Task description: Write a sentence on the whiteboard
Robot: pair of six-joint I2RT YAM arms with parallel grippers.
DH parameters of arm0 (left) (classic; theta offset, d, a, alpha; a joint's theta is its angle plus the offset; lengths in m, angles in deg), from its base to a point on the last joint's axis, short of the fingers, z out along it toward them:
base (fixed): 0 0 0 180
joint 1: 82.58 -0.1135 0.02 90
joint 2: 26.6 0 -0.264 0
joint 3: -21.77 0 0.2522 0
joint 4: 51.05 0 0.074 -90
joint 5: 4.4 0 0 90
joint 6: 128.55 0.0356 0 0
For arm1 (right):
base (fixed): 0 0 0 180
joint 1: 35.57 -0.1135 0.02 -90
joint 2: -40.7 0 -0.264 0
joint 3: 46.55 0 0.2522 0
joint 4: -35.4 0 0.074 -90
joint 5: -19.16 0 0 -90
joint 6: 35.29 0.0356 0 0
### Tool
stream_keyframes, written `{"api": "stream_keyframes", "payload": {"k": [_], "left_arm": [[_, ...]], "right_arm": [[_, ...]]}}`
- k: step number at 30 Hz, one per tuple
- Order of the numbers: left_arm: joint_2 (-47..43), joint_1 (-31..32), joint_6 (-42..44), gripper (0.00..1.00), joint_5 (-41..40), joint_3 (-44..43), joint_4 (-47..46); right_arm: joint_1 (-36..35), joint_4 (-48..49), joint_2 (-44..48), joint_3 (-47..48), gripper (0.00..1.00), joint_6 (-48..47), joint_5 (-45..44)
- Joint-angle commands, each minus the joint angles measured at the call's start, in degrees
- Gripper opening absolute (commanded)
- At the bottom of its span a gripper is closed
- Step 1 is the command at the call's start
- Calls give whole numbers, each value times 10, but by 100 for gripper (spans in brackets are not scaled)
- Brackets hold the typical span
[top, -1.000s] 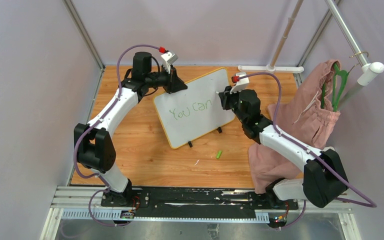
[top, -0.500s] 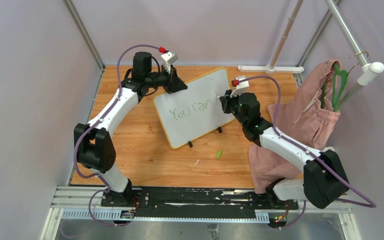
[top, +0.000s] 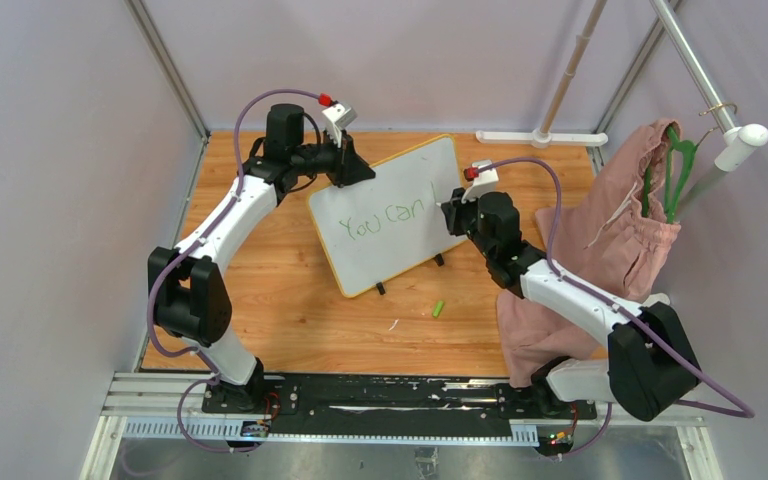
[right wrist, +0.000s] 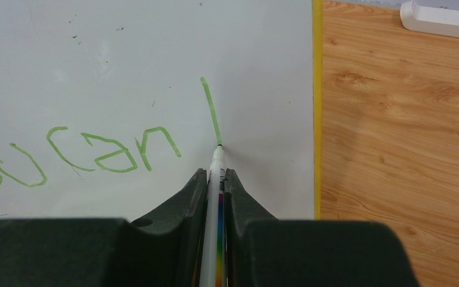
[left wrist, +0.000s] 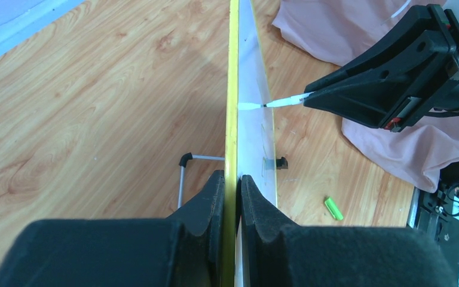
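Top external: whiteboard (top: 400,255) stands tilted mid-table on its feet. The left gripper (top: 353,168) is clamped on its top edge, and the right gripper (top: 449,212) works at its 3 o'clock edge. The sentence (top: 384,217) reads "You can". A short upright stroke (top: 428,193) now follows "can", absent a second ago, and the right arm has slid toward 6 o'clock drawing it. A green cap (top: 439,308) lies apart at the board's 6 o'clock.

Left wrist: jaws pinch the yellow rim edge-on. At 1 o'clock the marker (left wrist: 281,101) has its tip touching the board face.

Right wrist: fingers are closed tight on the marker, its tip resting at the stroke's foot. The rim lies near at 3 o'clock.

Judgement: a third word is just started, likely a "d". About half remains, and there is little room left on this line.
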State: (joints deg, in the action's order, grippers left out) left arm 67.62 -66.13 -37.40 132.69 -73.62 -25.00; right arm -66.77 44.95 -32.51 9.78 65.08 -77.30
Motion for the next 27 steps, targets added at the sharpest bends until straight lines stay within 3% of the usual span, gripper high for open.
{"api": "stream_keyframes", "payload": {"k": [1,27], "left_arm": [[-3,23,32,0,7,14,31],[-11,24,35,0,1,21,31]], "right_arm": [[8,-8,7,-6,0,6,0],[-12,-6,-13,49,0,4,25]]}}
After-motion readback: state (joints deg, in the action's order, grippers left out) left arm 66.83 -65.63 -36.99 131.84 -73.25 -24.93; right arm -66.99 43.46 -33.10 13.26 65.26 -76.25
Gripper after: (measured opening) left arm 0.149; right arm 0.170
